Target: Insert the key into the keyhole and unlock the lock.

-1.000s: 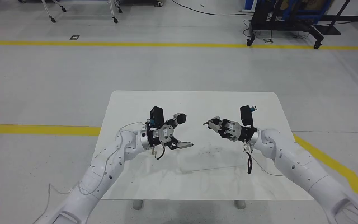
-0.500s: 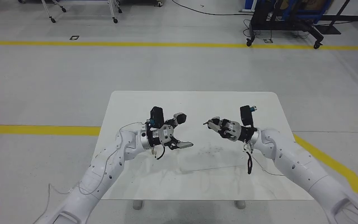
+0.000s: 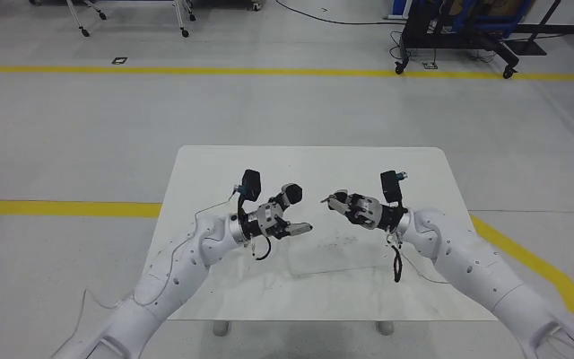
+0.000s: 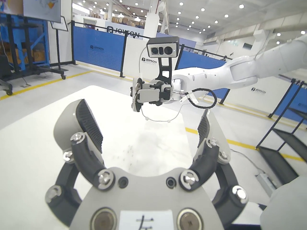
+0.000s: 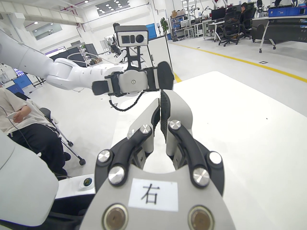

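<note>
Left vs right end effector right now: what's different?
The left end effector is open, its fingers spread wide; the right end effector is shut. The left end effector holds nothing; the right end effector pinches a small metal piece, likely the key. Shared: both hover above the table, pointing at each other with a gap between them.

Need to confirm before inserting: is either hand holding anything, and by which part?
Left hand open, empty. Right hand is shut on a small metal thing, likely the key; the gripped part cannot be told.
</note>
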